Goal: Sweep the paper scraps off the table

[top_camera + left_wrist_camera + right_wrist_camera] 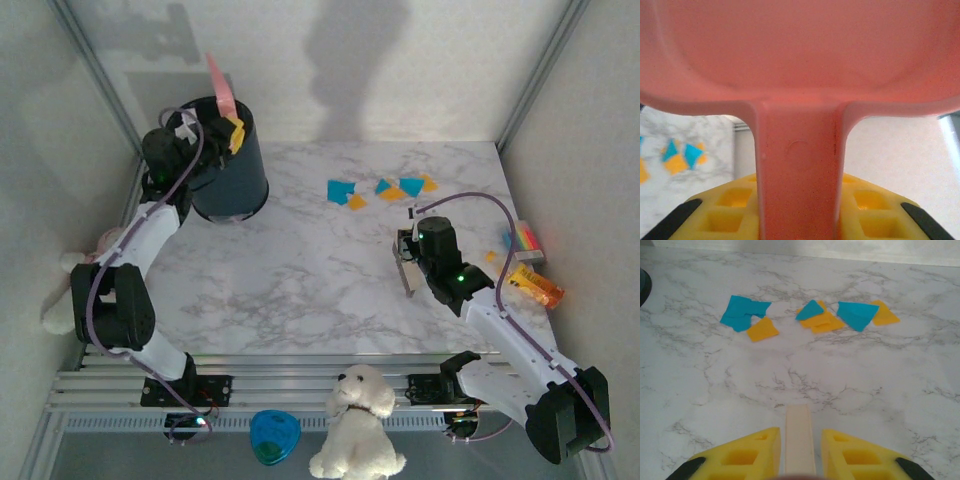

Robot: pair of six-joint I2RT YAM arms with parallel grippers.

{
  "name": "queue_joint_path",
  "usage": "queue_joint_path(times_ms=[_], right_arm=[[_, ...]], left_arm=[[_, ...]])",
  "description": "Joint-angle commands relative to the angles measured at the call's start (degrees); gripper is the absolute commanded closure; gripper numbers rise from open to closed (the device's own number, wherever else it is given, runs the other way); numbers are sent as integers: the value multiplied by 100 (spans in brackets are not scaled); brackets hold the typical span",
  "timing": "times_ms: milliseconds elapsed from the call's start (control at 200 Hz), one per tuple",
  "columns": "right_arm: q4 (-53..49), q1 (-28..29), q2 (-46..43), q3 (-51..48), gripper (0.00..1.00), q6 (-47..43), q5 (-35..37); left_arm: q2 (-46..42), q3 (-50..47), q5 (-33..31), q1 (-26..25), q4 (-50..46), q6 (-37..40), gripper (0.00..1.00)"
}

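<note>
My left gripper [797, 217] is pressed together on the handle of the pink dustpan [800, 55]. It holds the pan tipped up over the dark bin [235, 185] at the far left corner of the table [790, 380]. My right gripper [800, 457] pinches a pale wooden handle [800, 432], which I take for the brush. It sits right of centre, pointing at the far edge.

The paper scraps [815, 320] lie in a loose row just beyond the right gripper. A teal and orange pair is on the left, a small overlapped pile in the middle, and a teal and orange pair on the right. One stray orange bit [490, 257] seems to sit further right, near the striped block [525, 240].

I judge these scraps nearly weightless, thin and limp, lying flat on slick marble. The fingers would get no purchase on them, so I would not try to pinch any. They should slide easily under a brush edge, but a fast stroke could flip or scatter them. I would meet them from the far side, low and slow, and draw them together. The pan must come down flat on the table first.
</note>
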Motion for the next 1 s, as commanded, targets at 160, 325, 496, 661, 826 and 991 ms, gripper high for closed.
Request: queue_joint_path(times_ms=[160, 325, 496, 661, 826, 991], right_arm=[[427, 45, -310, -77, 100, 255, -47], [592, 22, -386, -157, 100, 347, 6], [876, -169, -389, -198, 100, 571, -86], [1220, -558, -120, -8, 100, 819, -637], [1595, -886, 474, 366, 100, 1158, -1203], [2190, -1008, 1274, 778, 100, 1568, -1444]], left_arm=[[-78, 1437, -663, -497, -3209, 3152, 100], [41, 2163, -1605, -984, -4644, 4598, 100], [200, 2641, -2388, -1485, -5728, 5732, 100], [247, 2631, -3254, -1946, -6373, 6412, 100], [117, 2246, -3486, -2200, -6596, 6811, 100], [-36, 1730, -3700, -2440, -6572, 7072, 100]])
